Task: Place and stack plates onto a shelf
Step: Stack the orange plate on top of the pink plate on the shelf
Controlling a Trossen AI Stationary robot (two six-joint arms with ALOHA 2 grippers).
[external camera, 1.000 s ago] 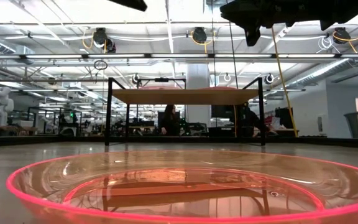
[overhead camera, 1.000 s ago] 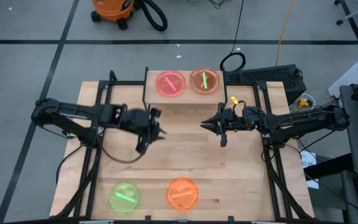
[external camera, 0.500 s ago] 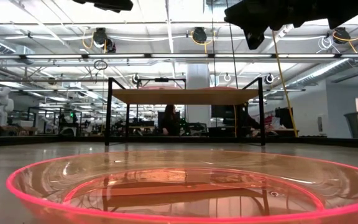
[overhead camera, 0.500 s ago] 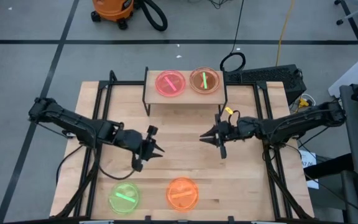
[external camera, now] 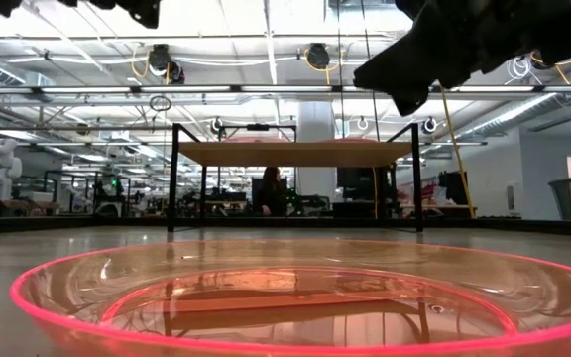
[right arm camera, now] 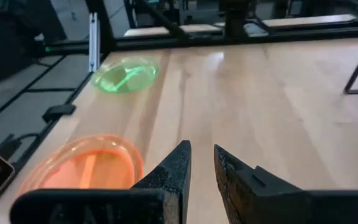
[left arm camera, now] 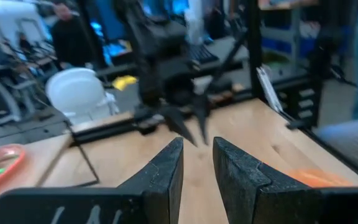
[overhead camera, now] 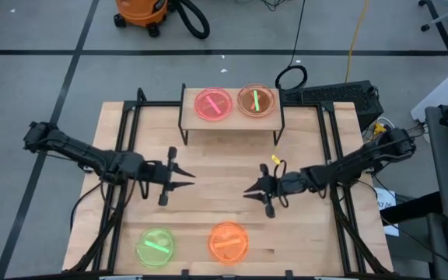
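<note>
Wide wooden tabletop [overhead camera: 224, 202], carrying all. Low shelf [overhead camera: 232, 120] at the far edge, already bearing a pink plate [overhead camera: 213, 104] and an orange-brown plate [overhead camera: 256, 101] side by side. Near the front edge, a green plate [overhead camera: 155, 246] and an orange plate [overhead camera: 228, 240], apart from each other, not yet gripped. Left tool [overhead camera: 179, 173] above mid-tabletop, fingers slightly apart, holding nothing. Right tool [overhead camera: 252, 189] beyond the orange plate, fingers narrowly apart, empty too. Likely risks: thin slick rim slipping from a narrow pinch; tools colliding while facing each other closely; plate knocked off the front edge.
</note>
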